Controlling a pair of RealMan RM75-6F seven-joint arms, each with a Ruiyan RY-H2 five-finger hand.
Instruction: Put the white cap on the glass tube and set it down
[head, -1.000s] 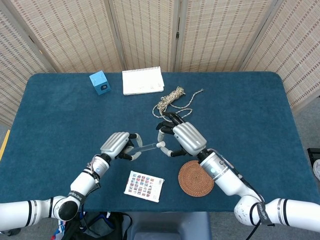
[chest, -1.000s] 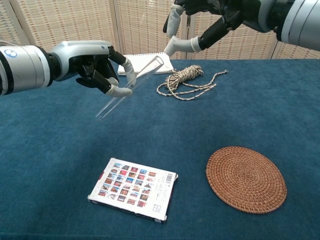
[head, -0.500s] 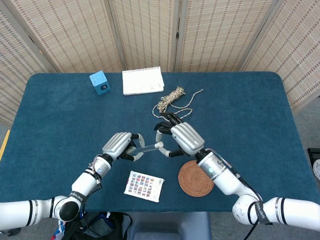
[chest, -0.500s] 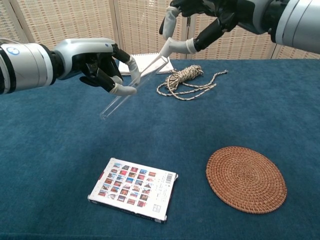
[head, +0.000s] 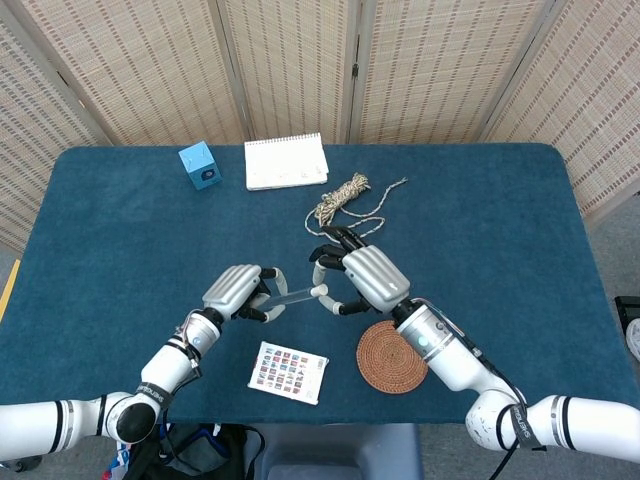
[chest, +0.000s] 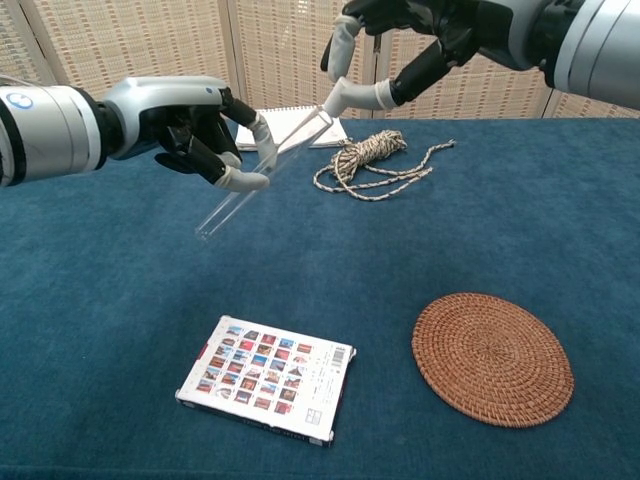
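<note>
Clear, slender glass tube (chest: 258, 174) pinched aslant in left hand (chest: 196, 128) fingers (chest: 243, 180) above the blue felt counter (chest: 120, 300). Right hand (chest: 425, 30) fingertips (chest: 338, 96) touching its upper rim; small white cap not discernible, grasp unclear.

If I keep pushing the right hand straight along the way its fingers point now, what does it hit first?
Most likely the open end of the glass tube held by the left hand. The right hand has a fingertip already at it, though depth is hard to judge.
</note>
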